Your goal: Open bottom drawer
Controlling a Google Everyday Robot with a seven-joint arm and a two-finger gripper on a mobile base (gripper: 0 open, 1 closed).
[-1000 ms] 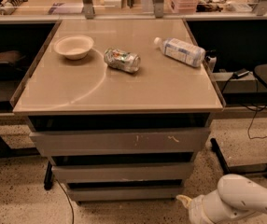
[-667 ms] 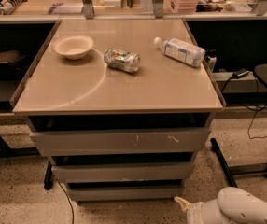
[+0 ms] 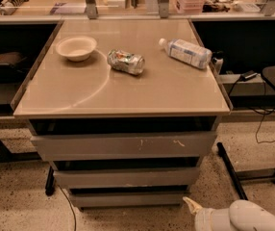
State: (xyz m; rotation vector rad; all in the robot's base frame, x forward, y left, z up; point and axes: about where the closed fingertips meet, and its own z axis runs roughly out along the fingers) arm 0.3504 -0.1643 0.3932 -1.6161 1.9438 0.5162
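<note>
Gripper (image 3: 193, 207): low at the cabinet's (image 3: 209, 129) right front corner, near the floor, its pale tip pointing left toward the cabinet and apart from it; how far open it is cannot be told, and nothing shows in its hold.
Arm (image 3: 245, 218): white and rounded, coming in from the lower right edge behind the gripper.
Floor (image 3: 128, 220): speckled, under the cabinet.
Bottom drawer (image 3: 128, 199): lowest and slimmest of the cabinet's three grey fronts, just above the floor, left of the gripper, with a dark gap above it.
Middle drawer (image 3: 128, 178): grey front directly above the bottom one.
Top drawer (image 3: 123, 146): tallest front, with white scratches right of its middle.
Top (image 3: 128, 93): flat beige surface capping the cabinet.
Can (image 3: 126, 62): lying on its side near the top's middle.
Bowl (image 3: 76, 48): white, upright, at the far left of the top.
Bottle (image 3: 185, 52): clear plastic, lying on its side at the far right of the top.
</note>
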